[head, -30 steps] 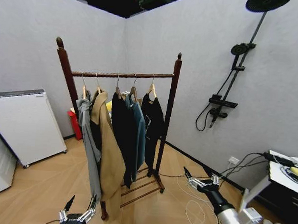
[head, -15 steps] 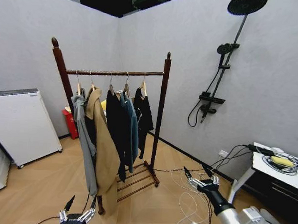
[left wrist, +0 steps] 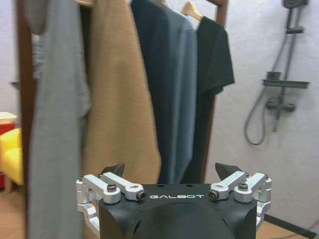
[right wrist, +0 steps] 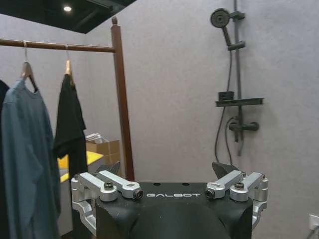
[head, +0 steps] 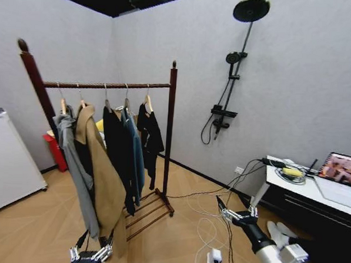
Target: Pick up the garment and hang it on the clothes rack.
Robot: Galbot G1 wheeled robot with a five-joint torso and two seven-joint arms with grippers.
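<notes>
Garment [head: 150, 133] of thin black cloth hangs on its pale wooden hanger at the right end of the clothes rack [head: 169, 131], last in a row after the teal jacket [head: 134, 153], the long black coat [head: 116, 158] and the tan coat [head: 99, 180], close beside the right post. From my remote seat I judge it already on the rail, so neither arm has anything to carry. My left tool [head: 90, 255] sits low and near, just before the coats, fingers spread wide and empty; my right tool [head: 235, 214] is held out over the floor cables [head: 209, 227], likewise wide and empty, well apart from the rack.
</notes>
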